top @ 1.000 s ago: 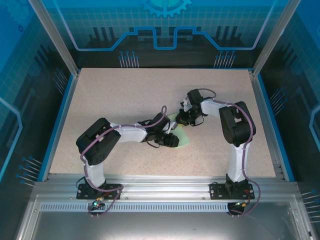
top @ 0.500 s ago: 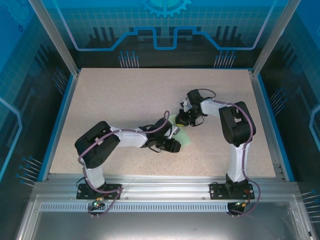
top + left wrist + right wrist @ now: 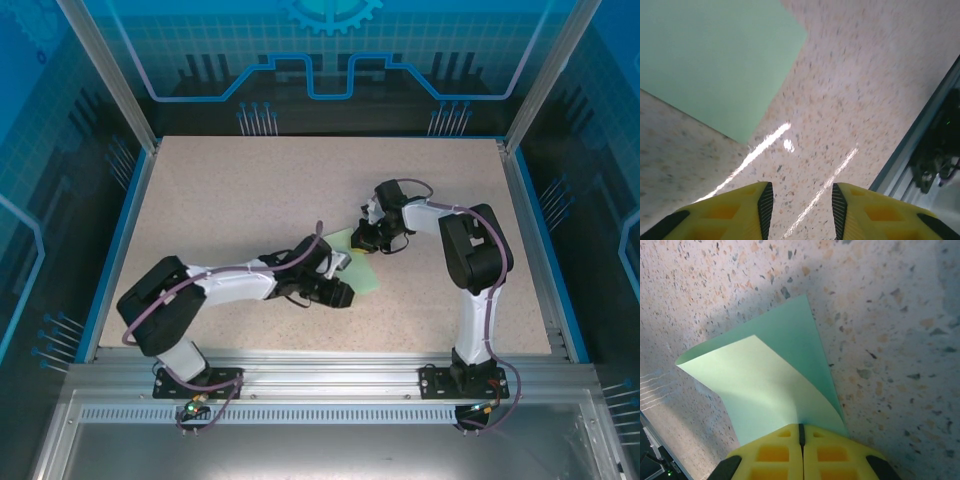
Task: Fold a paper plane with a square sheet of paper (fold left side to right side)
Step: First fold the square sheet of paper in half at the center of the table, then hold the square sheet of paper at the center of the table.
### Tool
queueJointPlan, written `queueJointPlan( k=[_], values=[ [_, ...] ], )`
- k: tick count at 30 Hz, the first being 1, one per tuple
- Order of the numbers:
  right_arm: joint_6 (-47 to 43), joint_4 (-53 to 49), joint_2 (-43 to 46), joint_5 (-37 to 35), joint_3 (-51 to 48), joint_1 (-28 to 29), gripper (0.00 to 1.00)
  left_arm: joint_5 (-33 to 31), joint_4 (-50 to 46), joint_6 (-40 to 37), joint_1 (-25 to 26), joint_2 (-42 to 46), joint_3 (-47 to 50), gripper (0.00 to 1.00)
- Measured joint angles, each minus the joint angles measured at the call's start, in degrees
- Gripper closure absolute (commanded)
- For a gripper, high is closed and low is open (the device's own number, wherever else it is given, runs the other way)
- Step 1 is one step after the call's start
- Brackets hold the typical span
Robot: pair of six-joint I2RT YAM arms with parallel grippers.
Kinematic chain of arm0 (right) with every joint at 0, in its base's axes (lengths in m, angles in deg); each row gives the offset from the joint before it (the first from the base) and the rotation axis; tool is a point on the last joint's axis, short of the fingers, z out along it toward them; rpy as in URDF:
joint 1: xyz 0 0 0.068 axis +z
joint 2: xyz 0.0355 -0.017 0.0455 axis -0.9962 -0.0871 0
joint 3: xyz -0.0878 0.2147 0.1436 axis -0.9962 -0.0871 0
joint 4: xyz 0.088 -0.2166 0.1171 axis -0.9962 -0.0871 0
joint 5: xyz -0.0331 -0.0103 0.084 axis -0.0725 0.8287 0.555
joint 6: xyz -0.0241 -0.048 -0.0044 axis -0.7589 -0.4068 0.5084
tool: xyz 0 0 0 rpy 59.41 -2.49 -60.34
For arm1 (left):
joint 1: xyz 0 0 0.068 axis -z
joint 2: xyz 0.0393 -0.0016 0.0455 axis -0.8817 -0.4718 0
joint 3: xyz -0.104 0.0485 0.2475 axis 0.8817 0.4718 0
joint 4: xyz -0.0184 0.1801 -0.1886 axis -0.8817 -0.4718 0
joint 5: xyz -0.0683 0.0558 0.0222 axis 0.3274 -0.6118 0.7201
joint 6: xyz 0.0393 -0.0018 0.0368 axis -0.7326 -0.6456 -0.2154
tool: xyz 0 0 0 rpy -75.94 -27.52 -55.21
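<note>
The square sheet of paper [image 3: 358, 262] lies mid-table, pale mint-green, with one layer doubled over. In the right wrist view a lighter flap of the sheet [image 3: 765, 385] curls up from the darker layer [image 3: 805, 335] and runs into the tips of my right gripper [image 3: 800, 429], which is shut on its edge. That right gripper [image 3: 363, 238] sits at the sheet's far corner. My left gripper [image 3: 343, 294] hangs low just off the sheet's near edge. Its yellow fingers [image 3: 740, 210] stand apart over bare table, nothing between them, with the sheet [image 3: 715, 60] ahead of them.
The speckled beige table [image 3: 220, 200] has a blue rim and an aluminium rail [image 3: 920, 145] along its near edge, close to the left gripper. Glass walls and metal posts enclose the sides and back.
The left arm has risen a little and stretched out, its elbow swinging left and its gripper sliding toward the near edge, off the sheet. More of the sheet shows. The right arm stays put.
</note>
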Motion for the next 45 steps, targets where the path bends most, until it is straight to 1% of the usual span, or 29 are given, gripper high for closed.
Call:
queueJointPlan(
  k=[4, 9, 13, 17, 19, 21, 25, 28, 32, 35, 38, 41, 45],
  values=[
    [0.37, 0.35, 0.04, 0.02, -0.17, 0.0, 0.95, 0.2, -0.68, -0.17, -3.06, -2.23, -3.8, 0.6],
    [0.7, 0.96, 0.31, 0.04, -0.63, 0.0, 0.94, 0.17, -1.03, -0.24, -3.28, -11.3, -10.47, 0.6],
    [1.07, 2.1, 0.68, 0.24, -1.38, 0.0, 0.92, 0.15, -1.31, -0.26, -3.28, -16.63, -12.76, 0.6],
    [1.09, 2.47, 1.14, 0.37, -1.7, 0.0, 0.86, -0.02, -2.01, -0.22, -3.43, -17.25, -13.42, 0.61],
    [1.07, 1.95, 1.53, 0.11, -1.73, -0.11, 0.79, -0.02, -2.05, -0.22, -3.43, -17.42, -13.51, 0.61],
    [0.74, 1.07, 2.4, -0.02, -1.73, -0.31, 0.75, -0.02, -2.08, -0.22, -3.45, -17.49, -13.55, 0.61],
    [-0.46, -1.05, 6.71, -0.57, -1.79, -1.73, 0.72, -0.02, -2.08, -0.17, -3.45, -17.49, -13.55, 0.61],
    [-1.53, -1.95, 11.89, -0.94, -2.99, -3.45, 0.73, -0.02, -2.08, -0.17, -3.45, -17.49, -13.55, 0.61],
    [-3.58, -2.99, 19.85, -1.05, -8.22, -5.22, 0.85, -0.04, -2.43, -0.17, -3.43, -17.49, -13.75, 0.61],
    [-4.13, -3.34, 24.13, -0.11, -14.69, -5.22, 0.89, -0.11, -2.73, -0.17, -3.43, -17.49, -13.88, 0.61],
    [-3.87, -2.69, 25.73, 0.72, -21.18, -4.61, 0.9, -0.48, -2.93, -0.2, -3.43, -17.49, -13.97, 0.61],
    [-2.99, -2.43, 25.62, 0.96, -26.12, -2.82, 0.91, -0.5, -3.06, -0.2, -3.43, -17.49, -14.1, 0.61],
    [-1.86, -0.66, 23.98, 1.31, -27.26, -0.85, 0.92, -0.66, -3.43, -0.2, -3.43, -17.53, -14.32, 0.61]
  ],
)
